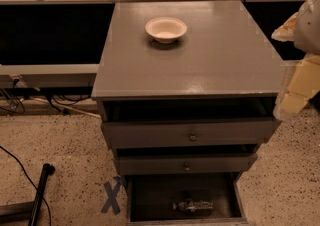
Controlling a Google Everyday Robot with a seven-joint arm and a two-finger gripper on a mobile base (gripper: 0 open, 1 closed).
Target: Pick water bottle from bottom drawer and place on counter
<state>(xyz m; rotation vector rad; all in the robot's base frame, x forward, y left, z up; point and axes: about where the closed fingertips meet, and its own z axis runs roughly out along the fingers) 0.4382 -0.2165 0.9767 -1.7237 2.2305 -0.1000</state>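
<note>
The water bottle (194,205) lies on its side in the open bottom drawer (150,197), near the drawer's front, cap toward the left. The grey counter (210,65) tops the cabinet above it. My gripper (294,97) hangs at the right edge of the view, beside the counter's front right corner, pointing down and left. It is well above the bottle and to its right, and it holds nothing that I can see.
A white bowl (166,29) stands on the counter toward the back. The two upper drawers (193,136) (186,167) with round knobs are pulled out a little. A blue tape X (112,196) and a black pole (40,192) lie on the floor at the left.
</note>
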